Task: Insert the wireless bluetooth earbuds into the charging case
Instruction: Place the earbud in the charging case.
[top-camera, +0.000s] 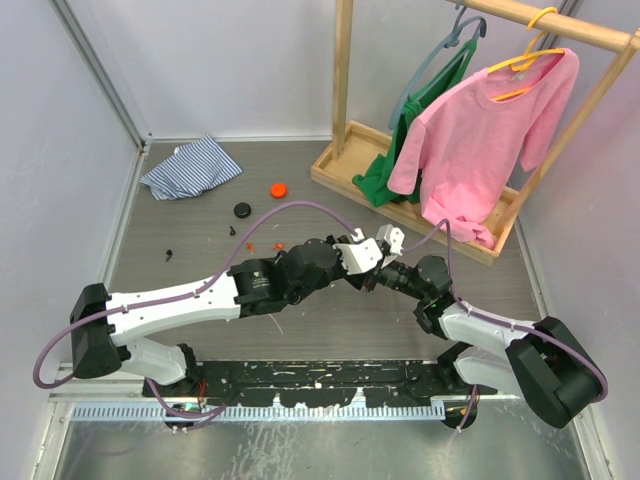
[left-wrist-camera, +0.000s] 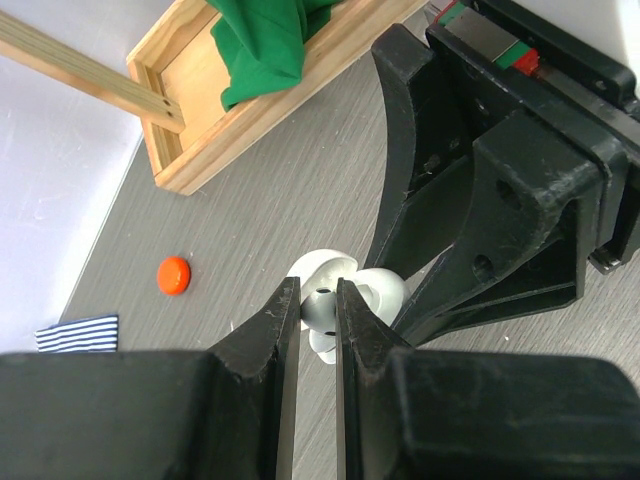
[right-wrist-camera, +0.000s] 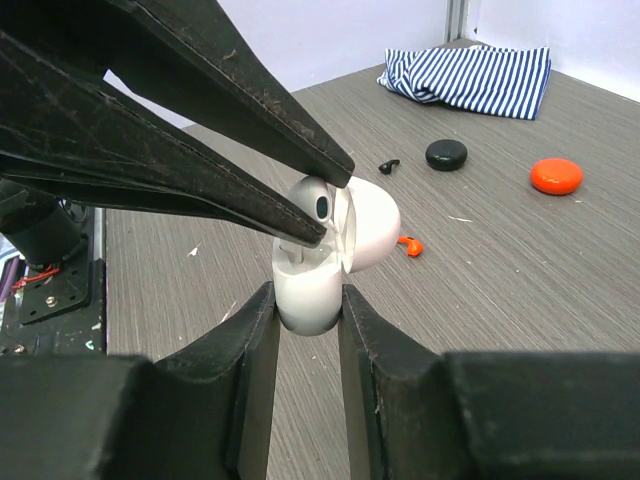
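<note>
Over grey tabletop (right-wrist-camera: 520, 300), left fingers (left-wrist-camera: 265, 340) pinch earbud (left-wrist-camera: 322, 305) partly inside case (right-wrist-camera: 305, 290) right fingers (right-wrist-camera: 255, 340) clamp.

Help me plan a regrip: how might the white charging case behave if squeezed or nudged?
Probably slippery: the charging case looks smooth, rounded and glossy in the right gripper. Its open lid likely makes it apt to tip if set down.

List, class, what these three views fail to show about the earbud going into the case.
- Right wrist view: the charging case sockets, covered by the left pincer and the white earbud it grips; seated or not cannot be told.
- Left wrist view: most of the case, behind the left pincer and the right pincer.
- Top view: case and earbud, hidden where the pincers meet; the black speck is too small to name.
</note>
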